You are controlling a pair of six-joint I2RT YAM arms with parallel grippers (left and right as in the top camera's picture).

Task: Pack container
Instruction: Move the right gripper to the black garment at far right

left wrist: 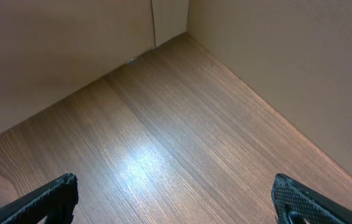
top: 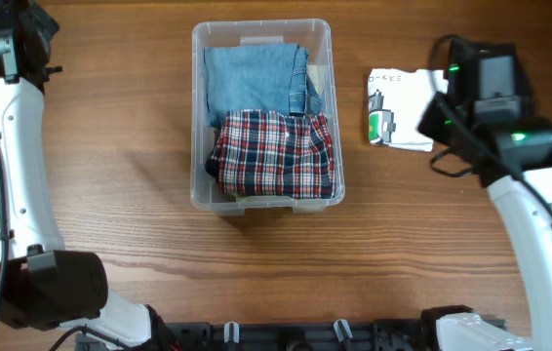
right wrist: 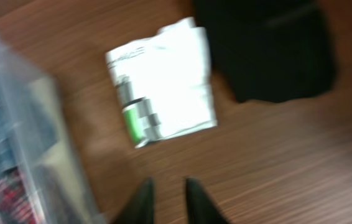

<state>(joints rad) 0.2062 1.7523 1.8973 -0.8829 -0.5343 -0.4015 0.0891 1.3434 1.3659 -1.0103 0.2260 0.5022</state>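
The clear container (top: pixel 197 117) stands mid-table, holding folded blue jeans (top: pixel 252 83) at the back and a red plaid shirt (top: pixel 276 154) at the front. A folded white garment (top: pixel 398 122) with a green print lies on the table to its right. In the blurred right wrist view, my right gripper (right wrist: pixel 168 193) hovers just short of that white garment (right wrist: pixel 163 84), its fingers a little apart with only wood between them. The container wall (right wrist: pixel 45 155) is at its left. My left gripper (left wrist: pixel 175 199) is wide open over bare wood, far from the container.
A folded black garment (right wrist: pixel 266 50) lies beside the white one, hidden under my right arm (top: pixel 495 97) in the overhead view. Beige walls meet in a corner (left wrist: pixel 163 37) ahead of the left gripper. My left arm (top: pixel 8 146) runs along the table's left side.
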